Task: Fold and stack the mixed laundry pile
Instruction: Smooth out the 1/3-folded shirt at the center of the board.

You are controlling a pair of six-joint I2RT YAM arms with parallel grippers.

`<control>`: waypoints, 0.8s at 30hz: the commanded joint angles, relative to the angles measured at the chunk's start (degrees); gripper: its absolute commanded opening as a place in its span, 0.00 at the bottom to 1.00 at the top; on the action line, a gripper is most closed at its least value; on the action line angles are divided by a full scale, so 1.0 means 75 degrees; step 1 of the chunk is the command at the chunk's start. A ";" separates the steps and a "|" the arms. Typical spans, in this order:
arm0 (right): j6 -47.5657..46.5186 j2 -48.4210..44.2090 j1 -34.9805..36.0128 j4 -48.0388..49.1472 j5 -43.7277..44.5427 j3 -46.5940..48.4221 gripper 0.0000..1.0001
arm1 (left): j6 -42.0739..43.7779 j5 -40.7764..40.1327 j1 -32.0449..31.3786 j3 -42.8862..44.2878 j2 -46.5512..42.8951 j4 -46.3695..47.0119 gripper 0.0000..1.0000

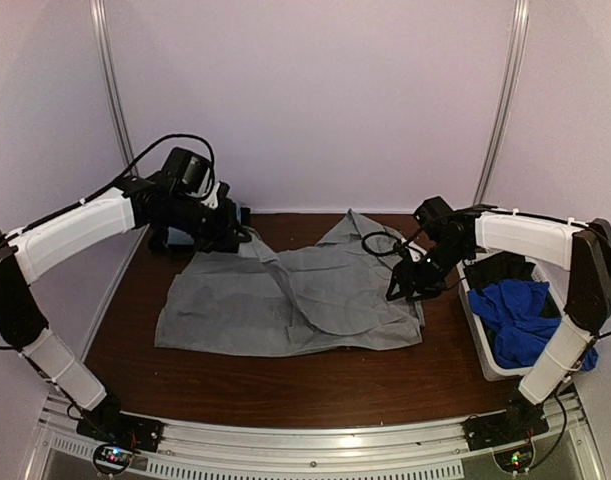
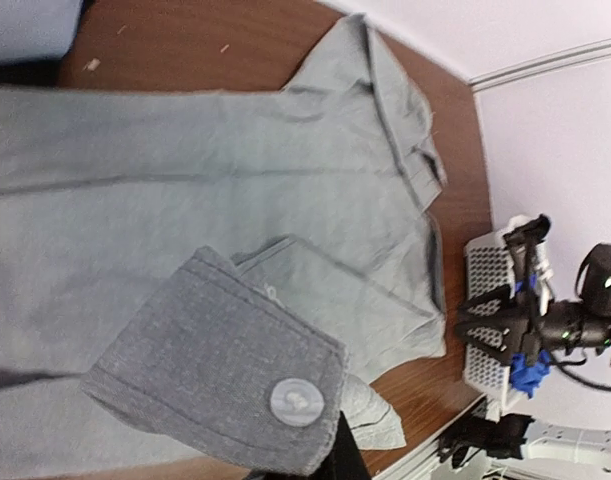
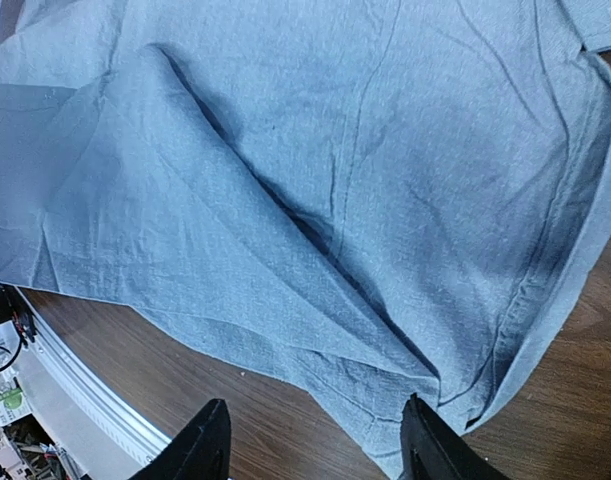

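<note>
Bench point(image 1: 285, 385): wood surface exposed along near edge. Grey garment point(image 1: 295, 295) lies spread at centre; far-left corner hidden by left pincer point(image 1: 235, 232), clamped on a grey fold point(image 2: 225, 370). Right pincer point(image 3: 315, 450) gapes empty above right hem.

White-shelled arms point(image 1: 75, 232), black joints, black jaws, looping black cables point(image 1: 170, 138), lit bases point(image 1: 113, 457).
</note>
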 commanded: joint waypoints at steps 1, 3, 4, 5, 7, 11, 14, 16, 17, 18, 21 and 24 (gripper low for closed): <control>-0.0285 -0.0828 -0.0350 0.0065 -0.0391 0.0156 0.59 | 0.0525 0.0577 0.0023 0.2166 0.1504 0.0810 0.00; -0.0355 -0.1002 -0.0434 0.0068 -0.0473 0.0114 0.59 | 0.0525 0.0824 0.0006 0.3213 0.2218 0.1189 0.00; -0.0395 -0.1070 -0.0466 0.0063 -0.0505 0.0097 0.59 | 0.0508 0.0883 -0.0015 0.3765 0.2558 0.1301 0.00; -0.0426 -0.1139 -0.0498 0.0062 -0.0563 0.0067 0.59 | 0.0485 0.1017 -0.0023 0.4230 0.3020 0.1534 0.00; -0.0480 -0.1304 -0.0524 0.0106 -0.0638 0.0033 0.59 | 0.0316 0.1145 -0.0054 0.5024 0.3619 0.1951 0.00; -0.0507 -0.1626 -0.0535 0.0280 -0.0743 -0.0122 0.58 | -0.0023 0.1273 -0.0233 0.6249 0.4643 0.2687 0.00; -0.0595 -0.1618 -0.0540 0.0206 -0.0774 -0.0158 0.58 | -0.0154 0.1518 -0.0313 0.6556 0.5034 0.2681 0.00; -0.0700 -0.1568 -0.0544 0.0077 -0.0816 -0.0139 0.58 | 0.0010 0.1507 -0.0340 0.6131 0.4873 0.2433 0.00; -0.0714 -0.1551 -0.0540 0.0069 -0.0829 -0.0145 0.59 | 0.0105 0.1492 -0.0341 0.5712 0.4699 0.2298 0.00; -0.0718 -0.1549 -0.0540 0.0082 -0.0863 -0.0175 0.58 | 0.0224 0.1458 -0.0330 0.5254 0.4438 0.2197 0.00; -0.0711 -0.1518 -0.0540 0.0097 -0.0934 -0.0292 0.58 | 0.0708 0.1261 -0.0319 0.3839 0.3424 0.1799 0.00; -0.0605 -0.1522 -0.0540 0.0203 -0.1059 -0.0525 0.58 | 0.0969 0.1125 -0.0156 0.2296 0.2429 0.1401 0.00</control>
